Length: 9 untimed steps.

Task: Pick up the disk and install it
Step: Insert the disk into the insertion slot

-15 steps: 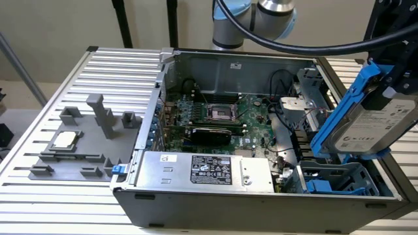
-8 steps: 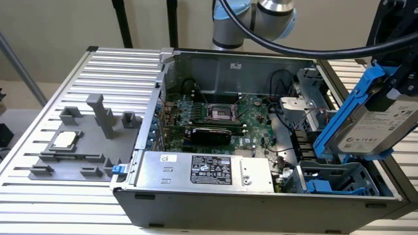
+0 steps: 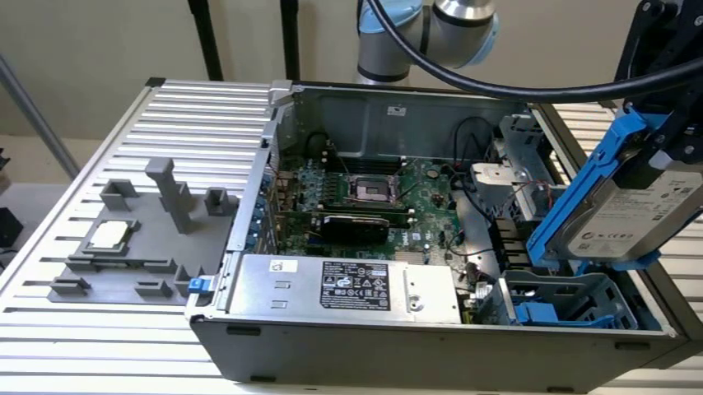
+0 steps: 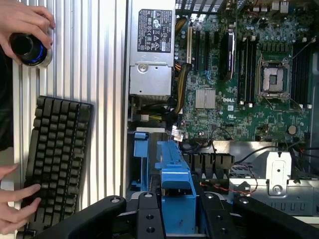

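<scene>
Exterior view: black gripper (image 3: 666, 148), fingers pinching the tilted silver-grey, blue-railed hard disk (image 3: 643, 210), hung over the blue plastic drive bay (image 3: 571, 309) in the open grey computer case (image 3: 439, 358); the silver power-supply box (image 3: 341, 284) stood near. Wrist view: green motherboard (image 4: 239, 99) lay beyond; black keyboard (image 4: 57, 154) rested on the ribbed metal table (image 4: 104, 74).

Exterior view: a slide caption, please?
Gripper holds the disk tilted above the blue drive bay of the open computer case.
</scene>
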Each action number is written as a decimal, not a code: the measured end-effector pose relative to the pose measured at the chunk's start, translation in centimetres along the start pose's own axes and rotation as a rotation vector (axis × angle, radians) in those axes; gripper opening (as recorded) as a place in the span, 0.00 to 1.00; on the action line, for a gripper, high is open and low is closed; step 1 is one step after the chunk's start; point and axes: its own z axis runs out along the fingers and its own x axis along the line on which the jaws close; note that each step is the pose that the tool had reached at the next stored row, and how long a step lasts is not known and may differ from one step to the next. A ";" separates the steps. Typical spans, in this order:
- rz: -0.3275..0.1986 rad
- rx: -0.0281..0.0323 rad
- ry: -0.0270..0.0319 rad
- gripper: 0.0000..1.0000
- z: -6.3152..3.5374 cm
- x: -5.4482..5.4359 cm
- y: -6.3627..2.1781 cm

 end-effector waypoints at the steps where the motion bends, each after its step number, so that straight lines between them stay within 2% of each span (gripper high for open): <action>1: 0.000 0.0000 0.0000 0.33 0.00 0.0 0.00; 9: 0.000 0.0000 0.0000 0.33 0.00 0.0 0.00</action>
